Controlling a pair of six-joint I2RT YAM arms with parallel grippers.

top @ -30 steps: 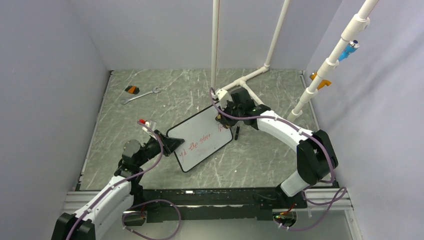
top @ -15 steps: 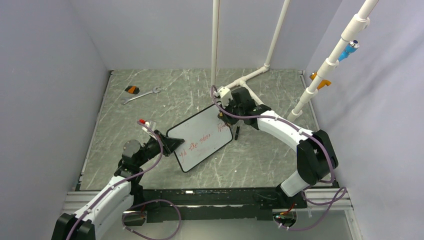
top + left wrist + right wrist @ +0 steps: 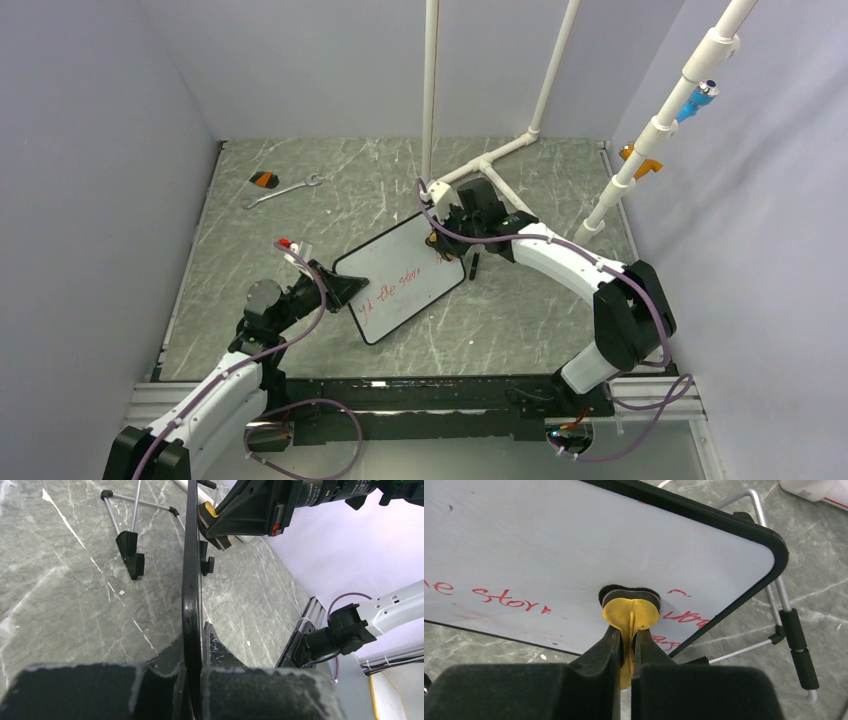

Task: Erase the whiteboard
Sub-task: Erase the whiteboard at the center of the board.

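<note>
The whiteboard [image 3: 405, 278] stands tilted on the marble table, white with a black frame and red handwriting along its lower part. My left gripper [image 3: 345, 290] is shut on its left edge; in the left wrist view the black frame [image 3: 191, 580] runs edge-on between my fingers. My right gripper [image 3: 440, 240] is shut on a small yellow eraser [image 3: 630, 614] with a black felt face, pressed against the board [image 3: 574, 555] near its right corner. Red words show left and right of the eraser. The eraser also shows in the left wrist view [image 3: 210, 517].
A wrench [image 3: 285, 190] and a small orange-black object [image 3: 264, 179] lie at the back left. White pipes [image 3: 430, 90] rise behind the board. The board's wire stand feet [image 3: 796, 640] rest on the table. A black marker [image 3: 473, 265] lies right of the board.
My right gripper with the eraser has shifted slightly along the board's right end, rubbing the red writing there. The left gripper and the board have stayed put.
</note>
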